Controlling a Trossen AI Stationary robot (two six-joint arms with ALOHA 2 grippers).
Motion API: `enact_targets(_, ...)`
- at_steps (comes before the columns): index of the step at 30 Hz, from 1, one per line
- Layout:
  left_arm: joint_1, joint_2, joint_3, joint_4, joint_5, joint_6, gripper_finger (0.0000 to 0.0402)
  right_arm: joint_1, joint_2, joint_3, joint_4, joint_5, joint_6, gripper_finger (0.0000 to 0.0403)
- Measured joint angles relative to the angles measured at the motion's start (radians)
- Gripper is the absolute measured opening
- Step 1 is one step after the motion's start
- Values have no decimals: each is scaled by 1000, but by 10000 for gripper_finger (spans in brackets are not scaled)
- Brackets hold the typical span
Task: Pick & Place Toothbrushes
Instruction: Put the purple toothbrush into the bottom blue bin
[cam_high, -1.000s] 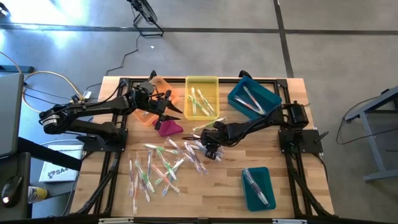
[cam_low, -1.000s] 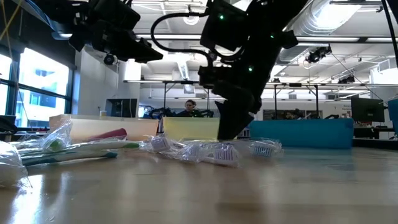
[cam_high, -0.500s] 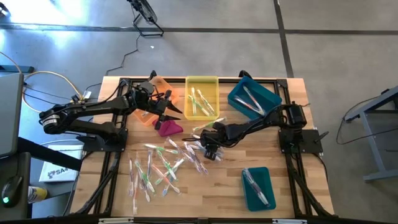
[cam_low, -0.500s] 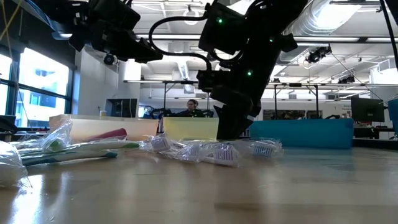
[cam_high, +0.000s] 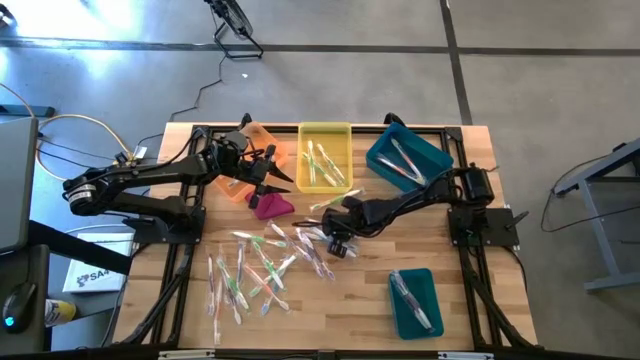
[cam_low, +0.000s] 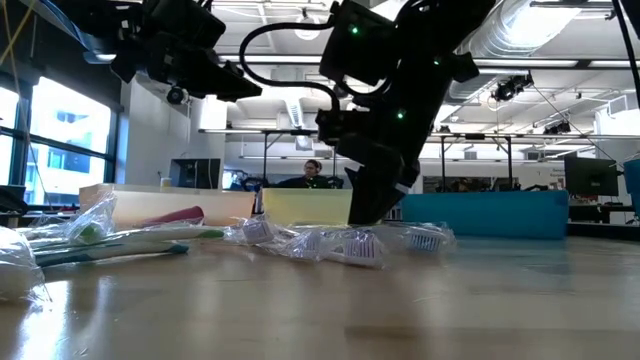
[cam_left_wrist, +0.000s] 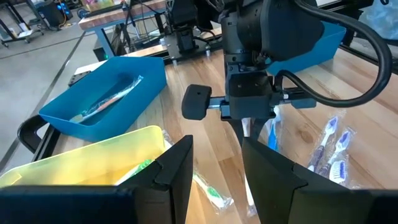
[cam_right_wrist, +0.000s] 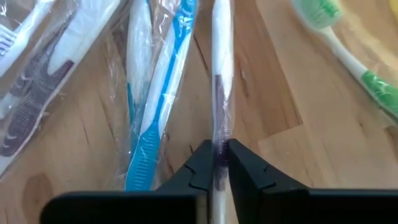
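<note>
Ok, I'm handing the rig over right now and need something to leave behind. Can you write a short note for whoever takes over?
Right gripper: down at the table's middle, shut on a wrapped white toothbrush, not yet lifted.
Left gripper: open, empty, hovering by the orange bin and the magenta cloth lump.
Done: some toothbrushes already lie in the yellow bin and both teal bins, rear and front.
Left: a loose pile of wrapped toothbrushes spread over the table's front left, plus a blue one beside the right gripper.
Next, probably: lift the white one and carry it to a bin.
</note>
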Motion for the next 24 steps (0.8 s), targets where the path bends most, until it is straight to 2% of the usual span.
enact_targets(10,0,0,0,0,0,0,134,-1,-20,-1,-30,3,-24,3)
enact_targets(24,0,0,0,-1,-1,0,134,-10,-149,-5,-108,-4,-37,1)
